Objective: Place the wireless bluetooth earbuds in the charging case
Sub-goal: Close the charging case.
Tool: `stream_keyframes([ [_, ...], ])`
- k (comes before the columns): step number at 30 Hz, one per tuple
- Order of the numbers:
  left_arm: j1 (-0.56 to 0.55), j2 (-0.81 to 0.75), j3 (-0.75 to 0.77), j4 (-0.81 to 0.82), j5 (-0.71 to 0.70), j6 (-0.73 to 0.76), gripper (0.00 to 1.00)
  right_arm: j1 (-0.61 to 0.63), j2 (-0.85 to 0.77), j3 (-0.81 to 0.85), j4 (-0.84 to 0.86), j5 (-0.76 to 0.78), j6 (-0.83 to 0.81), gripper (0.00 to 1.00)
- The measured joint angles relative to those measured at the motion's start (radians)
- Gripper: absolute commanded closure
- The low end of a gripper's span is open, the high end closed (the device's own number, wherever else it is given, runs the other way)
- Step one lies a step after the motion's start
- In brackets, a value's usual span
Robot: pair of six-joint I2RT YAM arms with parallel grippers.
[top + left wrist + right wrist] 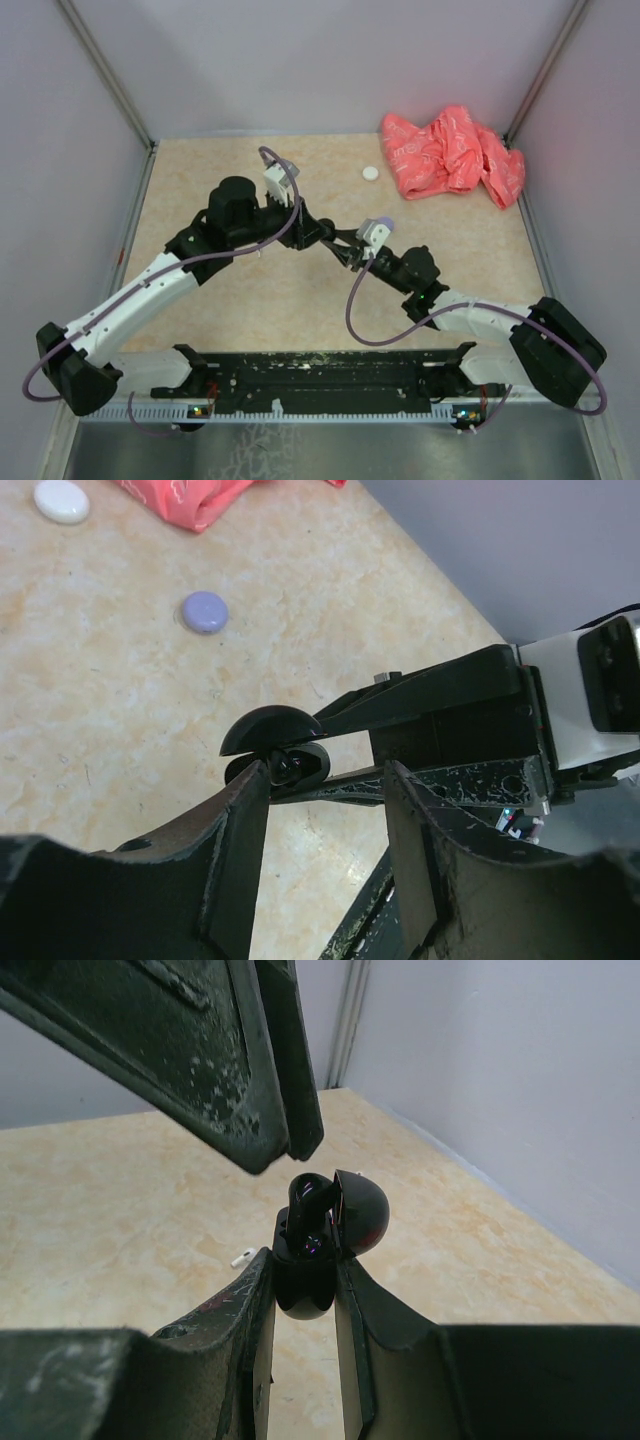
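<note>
Earbud (308,1200) seemingly half-seated in black case (305,1295) gripped by right tool (303,1262); left tool (325,775), parted and empty, should press it home.

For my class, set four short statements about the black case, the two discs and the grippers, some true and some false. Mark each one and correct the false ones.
1. The right gripper is clamped on a black charging case whose lid stands open. True.
2. The lavender disc lies inside the pink bag. False: it lies on the bare table, apart from the bag.
3. A black earbud sticks up out of the open case. True.
4. The left gripper holds the white disc. False: the disc lies on the table near the pink bag, and the left gripper is by the case with its fingers apart.
</note>
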Motion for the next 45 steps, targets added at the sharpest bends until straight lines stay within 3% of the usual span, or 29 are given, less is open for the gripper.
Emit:
stream_keyframes([
  [30, 0.000, 0.049, 0.011, -0.068, 0.012, 0.000, 0.54, 0.000, -0.006, 0.000, -0.043, -0.047, -0.011, 1.00],
  [45, 0.006, 0.057, 0.011, -0.063, 0.078, 0.114, 0.55, -0.001, -0.006, 0.005, -0.055, -0.074, -0.003, 1.00],
])
